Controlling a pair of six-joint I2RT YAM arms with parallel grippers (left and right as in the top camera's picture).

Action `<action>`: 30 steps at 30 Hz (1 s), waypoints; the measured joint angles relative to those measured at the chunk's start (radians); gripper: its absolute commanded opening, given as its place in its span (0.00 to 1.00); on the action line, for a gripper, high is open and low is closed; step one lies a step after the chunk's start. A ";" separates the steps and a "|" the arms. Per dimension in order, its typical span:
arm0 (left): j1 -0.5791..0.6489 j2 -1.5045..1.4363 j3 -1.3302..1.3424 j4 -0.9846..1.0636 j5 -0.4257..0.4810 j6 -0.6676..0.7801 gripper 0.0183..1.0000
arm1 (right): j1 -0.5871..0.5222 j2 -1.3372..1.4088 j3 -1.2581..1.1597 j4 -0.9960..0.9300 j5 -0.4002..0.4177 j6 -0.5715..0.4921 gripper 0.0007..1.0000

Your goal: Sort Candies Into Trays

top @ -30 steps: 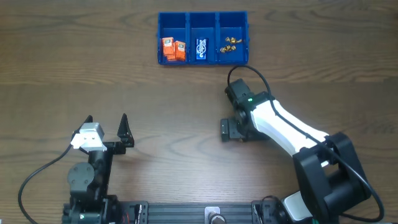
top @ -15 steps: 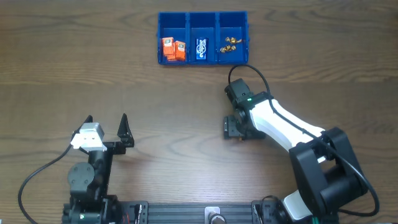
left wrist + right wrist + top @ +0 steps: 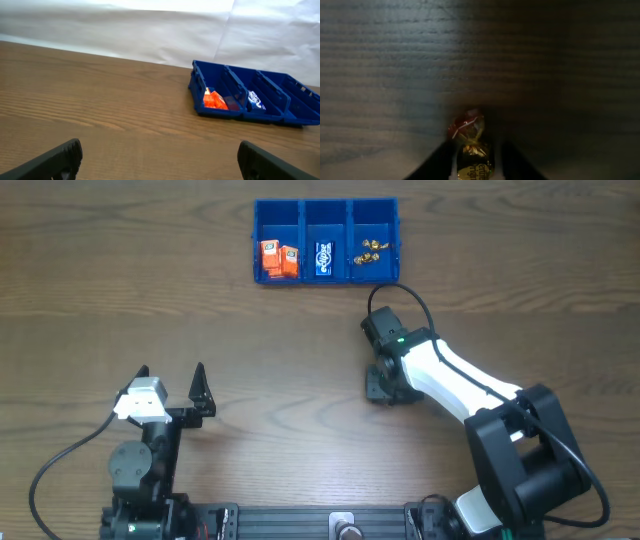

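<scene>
Brown wood-grain surface [image 3: 120,290], matte, grain running side to side in the top view. Faint darker streaks run through the boards. Seen close from the right wrist, the grain shows as fine parallel lines, with heavy shadow over one side and a paler patch on the other. From the left wrist, the surface runs to a far edge. Behind that edge hangs a white backdrop [image 3: 125,30], with a slanted seam [image 3: 226,30] where two sheets overlap.

Wooden worktop [image 3: 200,310] carrying a blue three-compartment tray [image 3: 326,280] near its far edge and one gold-wrapped candy [image 3: 472,150].
</scene>
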 measured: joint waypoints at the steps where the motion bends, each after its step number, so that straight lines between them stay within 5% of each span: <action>1: 0.000 0.000 0.000 0.000 0.000 0.000 1.00 | 0.000 0.000 0.000 0.000 0.000 -0.001 0.25; 17: 0.000 0.000 0.000 0.000 0.000 0.000 1.00 | 0.000 0.000 0.064 -0.041 -0.003 0.000 0.15; 23: 0.000 0.000 0.000 0.000 0.000 0.000 1.00 | -0.003 0.007 0.430 -0.283 0.088 -0.011 0.16; 30: 0.000 0.000 0.000 0.000 0.000 0.000 1.00 | -0.087 0.160 0.986 -0.336 0.161 -0.089 0.16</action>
